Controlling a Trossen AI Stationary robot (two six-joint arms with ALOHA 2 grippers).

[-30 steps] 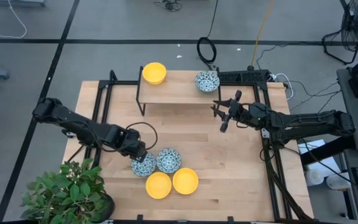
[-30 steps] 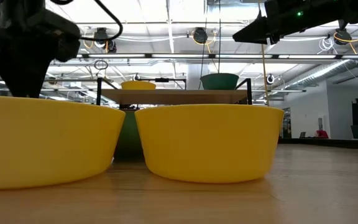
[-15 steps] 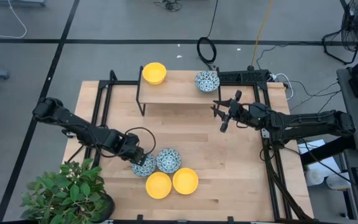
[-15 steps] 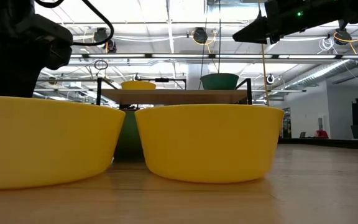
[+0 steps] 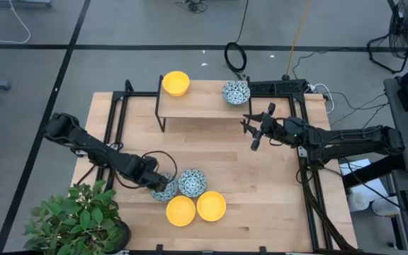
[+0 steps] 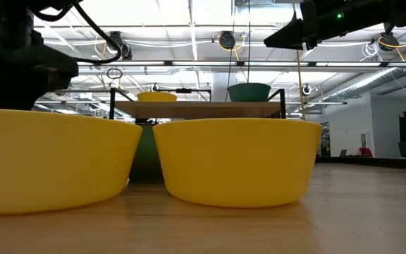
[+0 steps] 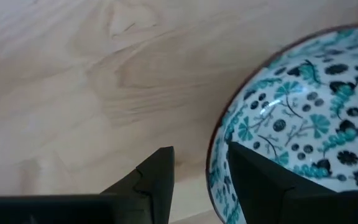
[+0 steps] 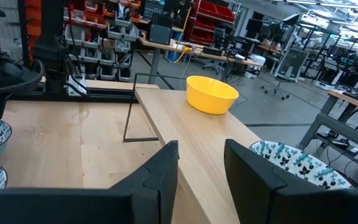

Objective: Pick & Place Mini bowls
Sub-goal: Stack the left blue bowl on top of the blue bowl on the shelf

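Six mini bowls show in the high view on a pale wooden surface (image 5: 261,184) standing on a grey floor. A raised wooden shelf (image 5: 197,106) at the far edge carries one yellow bowl (image 5: 176,83) at its left end and one patterned bowl (image 5: 236,92) at its right end. Near the front edge, two patterned bowls (image 5: 192,182) sit touching each other, with two yellow bowls (image 5: 196,207) side by side just in front of them. A potted plant (image 5: 73,219) stands at the front-left corner. The left arm reaches low across the surface; the left tool (image 5: 163,184) is at the left-hand patterned bowl (image 5: 166,189). The right arm is extended from the right, with the right tool (image 5: 255,129) held above bare surface in front of the shelf.

Low view: the two front yellow bowls (image 6: 235,161) fill the foreground, the shelf (image 6: 196,109) behind them, and a room with ceiling lights beyond.

Left wrist view: the left tool (image 7: 197,171) is spread, one finger (image 7: 157,177) outside the patterned bowl (image 7: 309,118) and the other inside, straddling its rim; contact cannot be told.

Right wrist view: the right tool (image 8: 201,162) is spread and holds nothing, facing the shelf (image 8: 191,134); workbenches and racks fill the room behind.
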